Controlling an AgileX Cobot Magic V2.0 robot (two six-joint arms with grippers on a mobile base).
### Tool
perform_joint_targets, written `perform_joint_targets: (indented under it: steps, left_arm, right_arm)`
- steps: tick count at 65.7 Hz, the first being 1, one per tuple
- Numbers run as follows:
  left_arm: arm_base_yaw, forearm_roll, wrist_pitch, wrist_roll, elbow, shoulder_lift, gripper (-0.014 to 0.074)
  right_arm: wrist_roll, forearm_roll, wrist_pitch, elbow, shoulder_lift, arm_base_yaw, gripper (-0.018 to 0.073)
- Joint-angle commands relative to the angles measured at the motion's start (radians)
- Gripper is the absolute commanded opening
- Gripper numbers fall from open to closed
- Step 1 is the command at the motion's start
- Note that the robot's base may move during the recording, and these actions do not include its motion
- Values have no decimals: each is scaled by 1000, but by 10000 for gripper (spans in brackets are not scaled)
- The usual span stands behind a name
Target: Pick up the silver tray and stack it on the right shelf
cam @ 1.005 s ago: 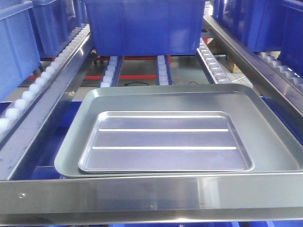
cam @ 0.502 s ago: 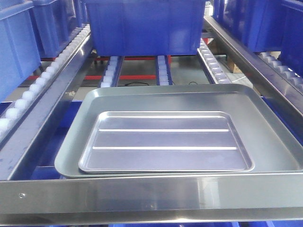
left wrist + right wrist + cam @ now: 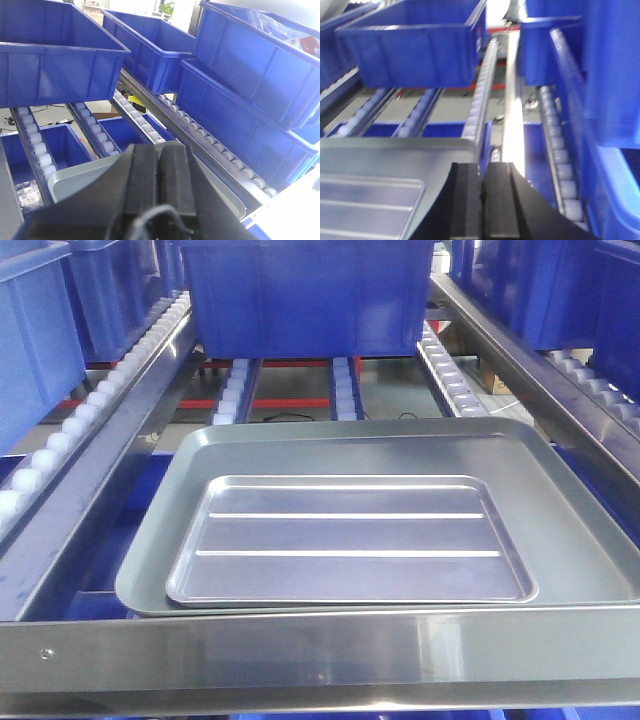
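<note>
The silver tray (image 3: 350,540), shiny with two raised ridges, lies flat inside a larger dull grey tray (image 3: 570,540) on the right shelf (image 3: 320,650), whose front bar has a screw (image 3: 45,652) near its left end. Neither gripper shows in the front view. My left gripper (image 3: 160,147) is shut with its jaws together, above the grey tray's corner (image 3: 75,175). My right gripper (image 3: 482,167) is shut with its jaws together, by the grey tray's right edge (image 3: 395,155). The silver tray (image 3: 365,200) shows at the lower left of the right wrist view. Nothing is held.
A blue bin (image 3: 310,295) sits on the white rollers (image 3: 232,390) just behind the trays. More blue bins (image 3: 55,60) stand on racks to both sides and above. Steel side rails (image 3: 100,470) flank the trays.
</note>
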Motion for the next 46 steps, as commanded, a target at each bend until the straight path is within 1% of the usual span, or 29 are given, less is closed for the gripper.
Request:
perform_joint_targets:
  steps: [1, 8, 14, 20, 25, 35, 46]
  left_arm:
    - [-5, 17, -55, -8, -30, 8, -95]
    - [-5, 17, -55, -8, -30, 8, -95]
    - [-5, 17, -55, -8, -30, 8, -95]
    - [-5, 17, -55, -8, -30, 8, -95]
    - [-5, 17, -55, -8, -30, 8, -95]
    - [-5, 17, -55, -8, -30, 8, -95]
    - [-5, 17, -55, -8, -30, 8, -95]
  right_arm:
    - [-15, 8, -137, 4, -36, -31, 50]
    - [-15, 23, -140, 44, -71, -68, 50]
    - [-15, 68, -166, 94, -71, -92, 50]
    - [-17, 85, -222, 140, -71, -91, 50]
    - [-40, 86, -210, 138, -71, -91, 50]
    - [-131, 143, -204, 138, -71, -91, 50]
    - [-133, 143, -169, 138, -71, -91, 50]
